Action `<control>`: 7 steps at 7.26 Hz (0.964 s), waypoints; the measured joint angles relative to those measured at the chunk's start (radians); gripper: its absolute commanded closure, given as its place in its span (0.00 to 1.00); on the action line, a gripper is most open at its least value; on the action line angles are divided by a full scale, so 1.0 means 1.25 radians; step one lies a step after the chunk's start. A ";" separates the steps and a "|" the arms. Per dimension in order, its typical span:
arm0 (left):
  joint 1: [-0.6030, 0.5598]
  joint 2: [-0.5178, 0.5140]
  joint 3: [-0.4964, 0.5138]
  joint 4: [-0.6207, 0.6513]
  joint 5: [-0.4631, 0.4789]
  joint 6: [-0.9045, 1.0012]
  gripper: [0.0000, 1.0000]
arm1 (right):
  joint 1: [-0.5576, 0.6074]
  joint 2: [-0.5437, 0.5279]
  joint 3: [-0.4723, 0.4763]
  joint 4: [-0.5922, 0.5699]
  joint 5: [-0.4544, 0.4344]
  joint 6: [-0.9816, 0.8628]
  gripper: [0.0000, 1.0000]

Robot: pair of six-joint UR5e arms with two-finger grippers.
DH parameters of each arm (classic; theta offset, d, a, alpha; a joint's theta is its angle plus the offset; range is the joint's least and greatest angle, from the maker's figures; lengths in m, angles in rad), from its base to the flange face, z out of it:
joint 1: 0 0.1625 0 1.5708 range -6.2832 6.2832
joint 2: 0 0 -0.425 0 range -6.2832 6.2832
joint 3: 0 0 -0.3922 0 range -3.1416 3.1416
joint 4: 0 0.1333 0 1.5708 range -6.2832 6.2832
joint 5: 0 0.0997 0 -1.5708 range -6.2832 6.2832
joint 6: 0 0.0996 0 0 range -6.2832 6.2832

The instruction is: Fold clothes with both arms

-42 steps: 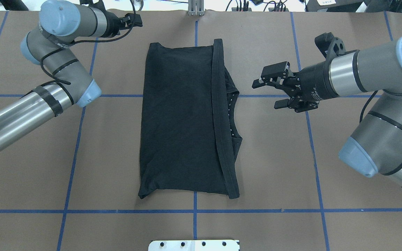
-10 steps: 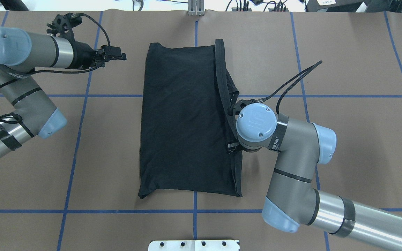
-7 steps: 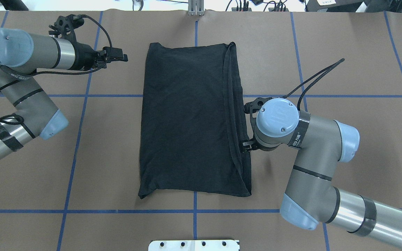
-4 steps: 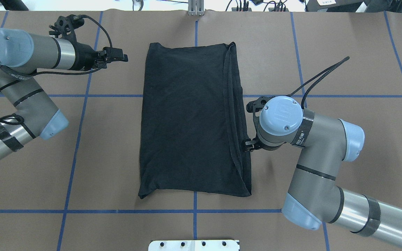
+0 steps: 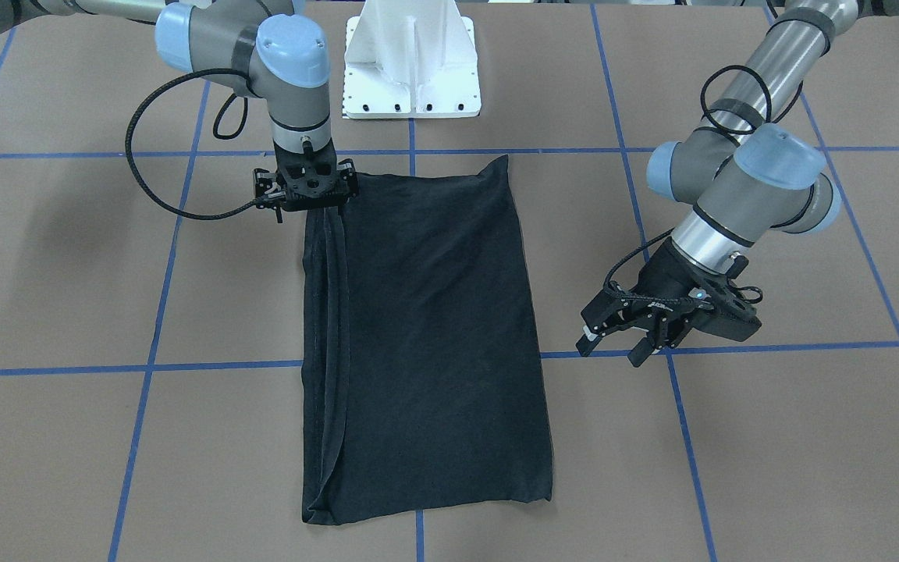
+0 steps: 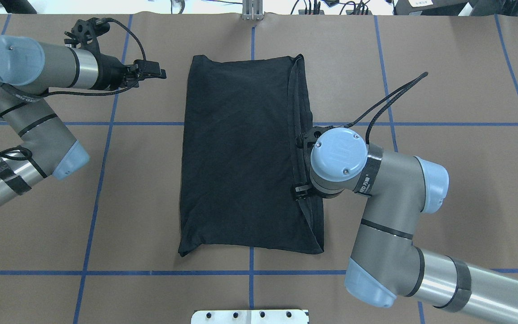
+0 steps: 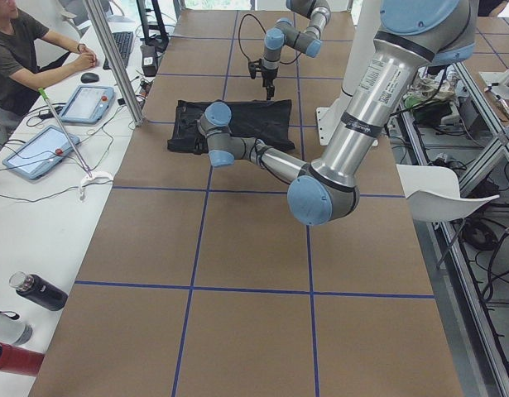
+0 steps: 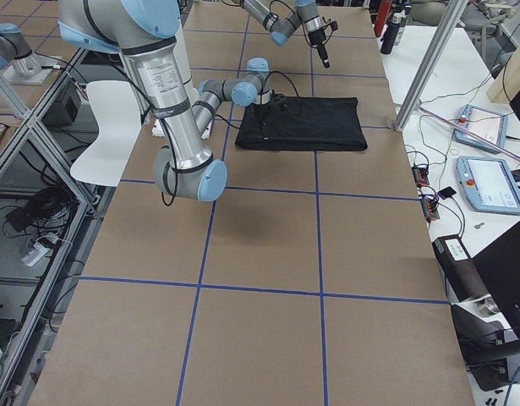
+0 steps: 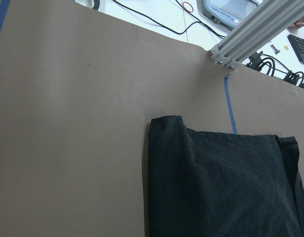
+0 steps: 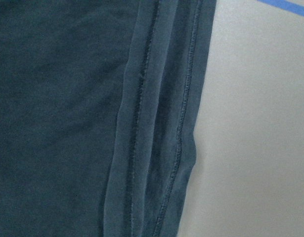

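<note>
The bench, a brown paper-covered surface marked with a blue tape grid, carries the work; the two grey-silver tubular arms with light blue joint caps reach over it from either side.

The right arm bends in to the garment's edge on the robot's right; the left arm stands off at the far corner on the robot's left, apart from the fabric.

The black short-sleeved cotton T-shirt lies flat at the bench centre, between the arms, as a narrow oblong several layers thick; no logo or neck mark shows.

The left end effector is spread and empty, just beside the garment; the right end effector points straight down on the layered edge, and it is spread, not pinching fabric.

The stitched hem bands lie stacked and roughly parallel along that edge.

Assessment: the lengthwise folds appear done and the edge near tidy; what remains is probably a crosswise fold to shorten the oblong, calling for both end effectors at the corners of one short end.
</note>
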 measured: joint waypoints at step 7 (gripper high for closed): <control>0.000 -0.005 -0.001 0.001 0.000 -0.002 0.00 | -0.022 0.045 -0.092 0.002 -0.017 -0.001 0.00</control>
